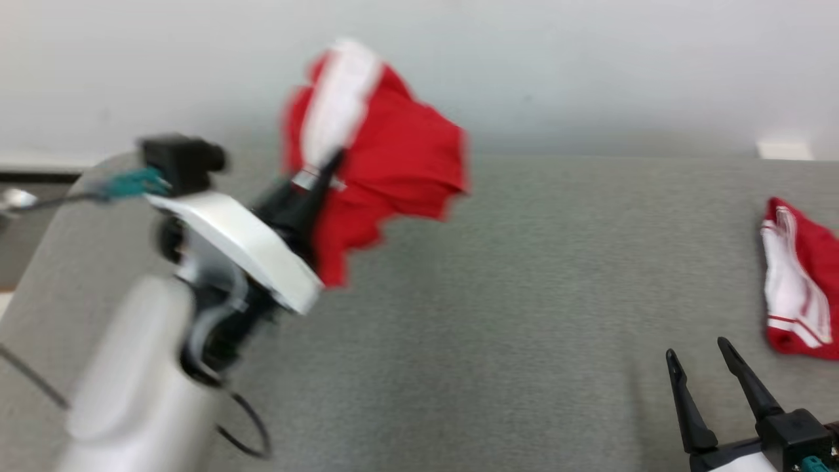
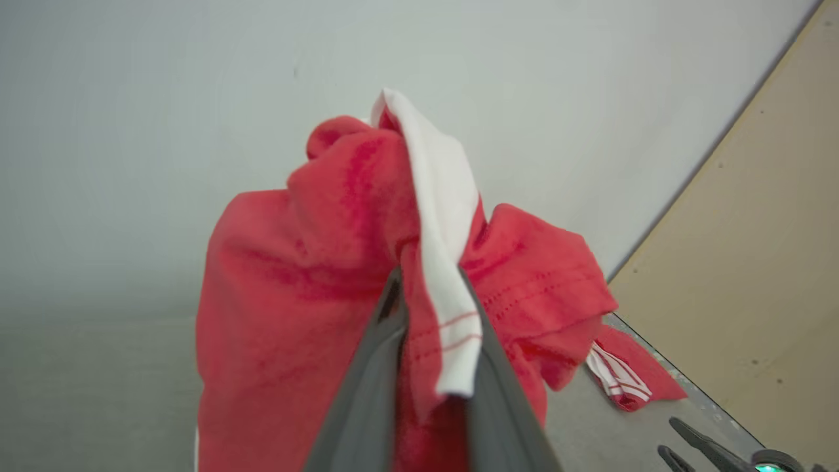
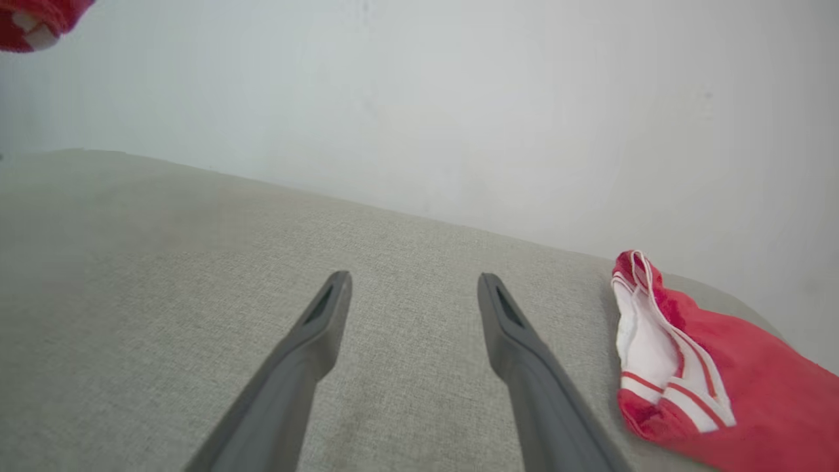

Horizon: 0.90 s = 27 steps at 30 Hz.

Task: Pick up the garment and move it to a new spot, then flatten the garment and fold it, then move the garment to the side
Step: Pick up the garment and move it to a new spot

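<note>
The garment (image 1: 393, 164), red with a white band, hangs bunched in the air above the grey cushioned surface (image 1: 524, 295), left of centre. My left gripper (image 1: 328, 172) is shut on it. In the left wrist view both fingers pinch a fold of the garment (image 2: 295, 282) where red cloth meets the white band, at the left gripper (image 2: 429, 278). A corner of the garment (image 3: 33, 19) shows in the right wrist view. My right gripper (image 1: 696, 349) stands open at the lower right, low over the surface, holding nothing; its jaws spread wide in its own wrist view (image 3: 414, 278).
A second red and white garment (image 1: 799, 288) lies folded at the surface's right edge, just right of my right gripper; it also shows in the wrist views (image 3: 721, 380) (image 2: 623, 380). A pale wall rises behind the surface. Beige floor (image 2: 754, 262) lies beyond the edge.
</note>
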Motion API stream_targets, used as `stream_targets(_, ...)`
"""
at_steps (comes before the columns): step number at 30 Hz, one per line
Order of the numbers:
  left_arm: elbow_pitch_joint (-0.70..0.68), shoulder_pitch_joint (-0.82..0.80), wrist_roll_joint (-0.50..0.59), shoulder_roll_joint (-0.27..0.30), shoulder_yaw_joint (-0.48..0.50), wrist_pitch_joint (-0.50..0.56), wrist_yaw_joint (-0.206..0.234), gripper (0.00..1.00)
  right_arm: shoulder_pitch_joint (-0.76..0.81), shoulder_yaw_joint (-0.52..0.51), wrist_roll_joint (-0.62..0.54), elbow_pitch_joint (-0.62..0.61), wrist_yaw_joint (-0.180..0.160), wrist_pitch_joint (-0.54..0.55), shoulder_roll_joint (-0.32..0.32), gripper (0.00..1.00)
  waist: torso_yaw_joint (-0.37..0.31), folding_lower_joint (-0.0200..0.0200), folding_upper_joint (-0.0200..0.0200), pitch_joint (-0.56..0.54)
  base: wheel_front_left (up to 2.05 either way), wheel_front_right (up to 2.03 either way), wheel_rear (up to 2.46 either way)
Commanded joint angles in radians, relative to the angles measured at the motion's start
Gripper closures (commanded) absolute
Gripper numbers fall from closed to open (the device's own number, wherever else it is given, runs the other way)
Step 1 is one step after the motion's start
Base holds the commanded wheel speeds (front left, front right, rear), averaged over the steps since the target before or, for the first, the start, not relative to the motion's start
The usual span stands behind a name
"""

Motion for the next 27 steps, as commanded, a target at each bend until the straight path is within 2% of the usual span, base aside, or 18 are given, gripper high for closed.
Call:
stream_targets(1,-0.054,0.045,-0.032,-0.028,-0.014,0.018,0.008,1.0,0.015,-0.003,0.006,-0.003,-0.003,-0.002,0.003,0.0,-0.063,0.0002,-0.0001,-0.044,0.0,0.0,0.0)
stream_targets(7,-0.25,0.232,-0.149,-0.175,-0.139,0.092,0.048,1.0,0.032,-0.005,0.014,-0.011,-0.003,-0.001,0.022,0.0,-0.148,0.0002,-0.0001,-0.033,0.0,0.0,0.0)
stream_targets(12,-0.23,0.359,-0.248,-0.247,-0.206,0.1,0.061,1.0,0.037,-0.004,0.015,-0.016,-0.003,-0.001,0.039,0.0,-0.21,0.0002,-0.0001,0.0,0.0,0.0,0.0)
stream_targets(16,-0.111,0.378,-0.275,-0.257,-0.201,0.076,0.068,1.0,0.029,-0.008,0.017,-0.019,-0.003,-0.001,0.051,0.0,-0.247,0.0002,-0.0001,0.031,0.0,0.0,0.0)
stream_targets(22,0.131,0.317,-0.215,-0.221,-0.137,-0.029,0.084,1.0,0.021,-0.01,0.011,-0.014,-0.003,-0.001,0.061,0.0,-0.272,0.0002,-0.0001,0.052,0.0,0.0,0.0)
stream_targets(23,0.165,0.307,-0.199,-0.217,-0.127,-0.055,0.088,0.92,0.02,-0.012,0.011,-0.013,-0.003,-0.001,0.063,0.0,-0.273,0.0002,-0.0001,0.052,0.0,0.0,0.0)
stream_targets(24,0.196,0.297,-0.183,-0.212,-0.123,-0.077,0.089,0.67,0.021,-0.013,0.01,-0.013,-0.003,-0.001,0.063,0.0,-0.273,0.0002,-0.0001,0.052,0.0,0.0,0.0)
stream_targets(25,0.221,0.287,-0.169,-0.205,-0.119,-0.102,0.086,0.05,0.024,-0.016,0.009,-0.011,-0.003,-0.001,0.063,0.0,-0.272,0.0002,-0.0001,0.05,0.0,0.0,0.0)
stream_targets(26,0.246,0.275,-0.153,-0.197,-0.118,-0.125,0.085,0.0,0.028,-0.019,0.008,-0.01,-0.003,-0.001,0.062,0.0,-0.269,0.0002,-0.0001,0.047,0.0,0.0,0.0)
stream_targets(27,0.27,0.269,-0.132,-0.19,-0.12,-0.148,0.085,0.0,0.032,-0.022,0.007,-0.008,-0.003,-0.001,0.06,0.0,-0.265,0.0002,-0.0001,0.043,0.0,0.0,0.0)
